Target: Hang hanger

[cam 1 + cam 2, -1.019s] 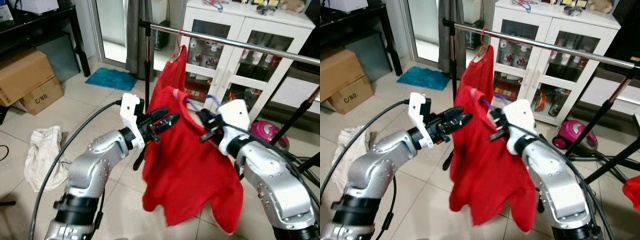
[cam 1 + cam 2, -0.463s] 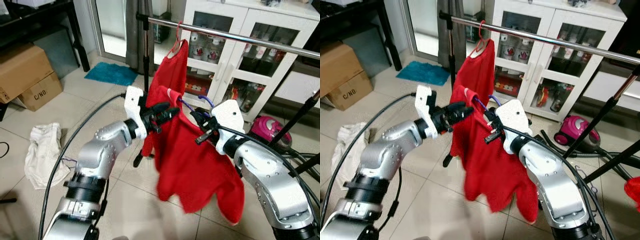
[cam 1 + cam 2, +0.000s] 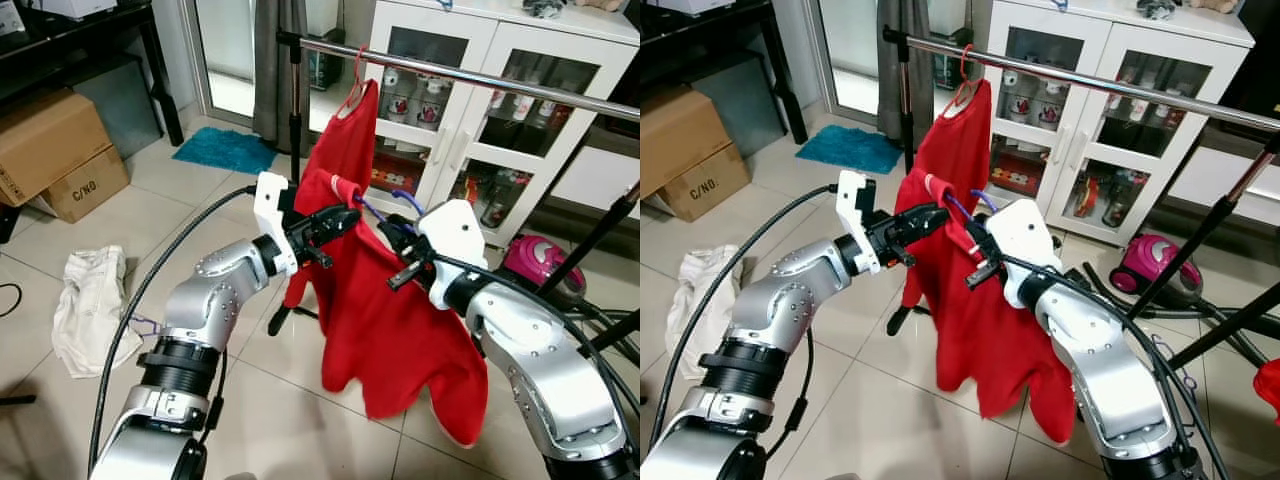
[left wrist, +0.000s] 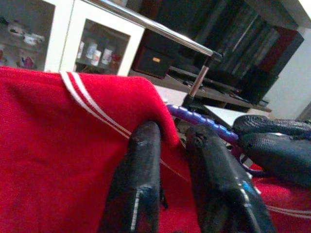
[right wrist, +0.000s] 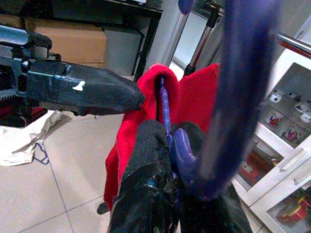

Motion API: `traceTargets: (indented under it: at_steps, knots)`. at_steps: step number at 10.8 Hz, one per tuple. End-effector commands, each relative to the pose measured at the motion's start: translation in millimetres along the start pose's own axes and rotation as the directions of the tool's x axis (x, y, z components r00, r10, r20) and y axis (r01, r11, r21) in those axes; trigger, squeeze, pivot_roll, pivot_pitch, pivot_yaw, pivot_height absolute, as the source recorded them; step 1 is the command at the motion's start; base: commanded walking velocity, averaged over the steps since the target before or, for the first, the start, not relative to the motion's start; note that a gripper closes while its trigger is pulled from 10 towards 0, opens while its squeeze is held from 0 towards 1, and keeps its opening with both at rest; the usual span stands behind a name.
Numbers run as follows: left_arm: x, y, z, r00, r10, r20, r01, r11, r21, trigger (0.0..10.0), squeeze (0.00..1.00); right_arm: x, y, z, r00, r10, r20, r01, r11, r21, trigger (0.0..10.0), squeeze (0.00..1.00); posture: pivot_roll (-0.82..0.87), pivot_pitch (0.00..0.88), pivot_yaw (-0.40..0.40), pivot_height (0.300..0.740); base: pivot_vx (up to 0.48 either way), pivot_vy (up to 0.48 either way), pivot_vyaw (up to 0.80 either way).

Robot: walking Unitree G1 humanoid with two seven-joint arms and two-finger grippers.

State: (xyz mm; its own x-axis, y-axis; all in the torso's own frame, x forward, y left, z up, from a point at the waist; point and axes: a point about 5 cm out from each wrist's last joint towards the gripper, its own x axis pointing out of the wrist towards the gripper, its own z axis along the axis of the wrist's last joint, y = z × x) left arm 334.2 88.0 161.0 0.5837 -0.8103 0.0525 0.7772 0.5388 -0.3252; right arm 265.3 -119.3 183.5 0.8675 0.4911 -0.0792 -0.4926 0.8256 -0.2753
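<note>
— Moved since earlier: mainly the left arm, roughly level.
— Purple hanger [image 5: 167, 121]: right gripper [image 5: 167, 145] clamped at its neck. Left gripper [image 4: 170, 141] pinches the red shirt [image 3: 385, 310] shoulder. Handling: hanger stiff, shirt soft, light; hold near hook.

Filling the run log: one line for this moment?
step: hanger not yet on rail | right gripper: shut on purple hanger | left gripper: pinching red shirt collar
</note>
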Motion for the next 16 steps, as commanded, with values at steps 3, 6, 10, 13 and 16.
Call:
traceTargets:
  at_steps: [3,6,10,13,16]
  knots:
    - [6.9,0.8,1.5,0.999,-0.010,-0.042,0.012,0.999,0.032,0.0,0.00,-0.9,2.8,18.9,0.996,0.020,0.084,-0.018,0.999,-0.032,0.0,0.00,0.06,0.000,-0.022,0.740,0.000,0.000,0.00]
    - [5.8,6.2,1.8,0.999,0.022,-0.048,-0.020,0.999,0.040,0.0,0.00,-1.2,2.1,17.5,0.997,0.010,0.070,-0.008,0.999,-0.032,0.0,0.00,0.06,0.000,-0.020,0.740,0.000,0.000,0.00]
    - [5.2,8.5,6.8,0.999,0.042,-0.013,-0.041,0.998,0.045,0.0,0.00,-1.4,5.9,13.9,0.998,0.020,0.052,-0.021,1.000,0.007,0.0,0.00,0.06,0.000,-0.019,0.740,0.000,0.000,0.00]
    - [0.7,5.9,16.3,0.999,0.025,0.027,-0.026,0.999,0.044,0.0,0.00,-1.8,6.3,9.1,0.999,0.025,0.021,-0.025,1.000,-0.010,0.0,0.00,0.07,0.000,-0.015,0.740,0.000,0.000,0.00]
    - [-19.5,-0.4,39.5,0.992,0.040,0.124,-0.049,0.996,0.076,0.0,0.00,-6.4,5.8,-5.0,0.998,0.026,-0.059,-0.028,0.999,-0.021,0.0,0.00,0.07,0.001,-0.014,0.740,0.000,0.000,0.00]
